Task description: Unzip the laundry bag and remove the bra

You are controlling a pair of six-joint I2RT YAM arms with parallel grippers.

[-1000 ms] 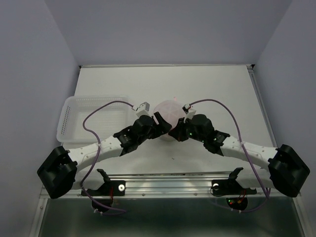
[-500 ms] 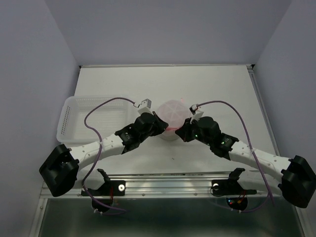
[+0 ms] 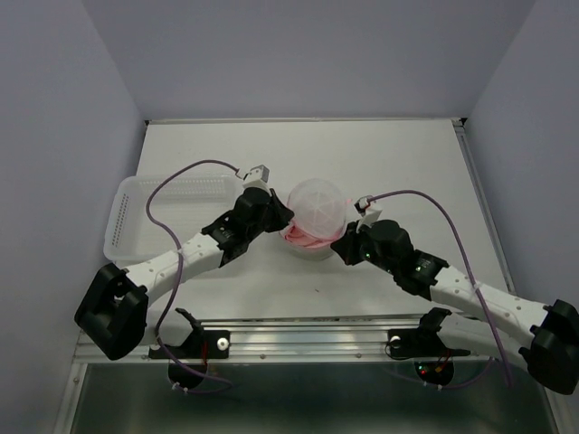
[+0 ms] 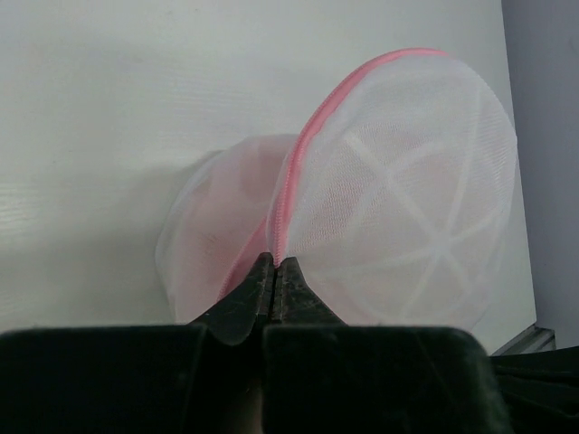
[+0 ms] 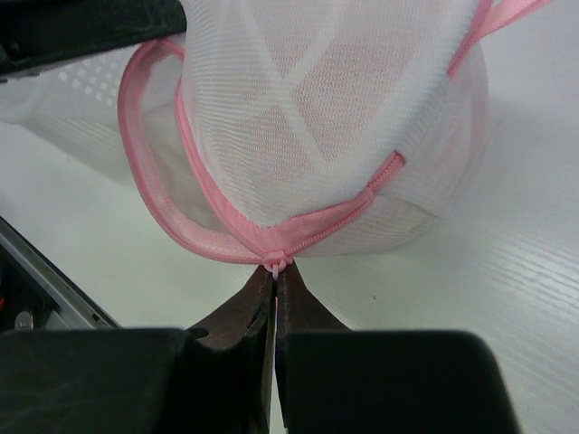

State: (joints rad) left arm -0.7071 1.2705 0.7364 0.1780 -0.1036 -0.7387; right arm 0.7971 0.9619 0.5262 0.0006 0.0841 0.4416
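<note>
Gripping zipper pull (image 5: pixel 274 265) (right hand (image 5: pixel 274 278)) and trim (image 4: pixel 298 154) (left hand (image 4: pixel 274 268)), I had laundry bag (image 3: pixel 315 208) part-unzipped; bra (image 4: pixel 214 237) not yet out.

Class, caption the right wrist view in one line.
Right gripper pinching the zipper pull on the half-open mesh laundry bag.

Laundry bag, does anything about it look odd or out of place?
Only that the laundry bag gapes: its mesh lid is tipped up, pink zipper parted, left hand and right hand pinching its trim. Nothing looks torn or spilled.
</note>
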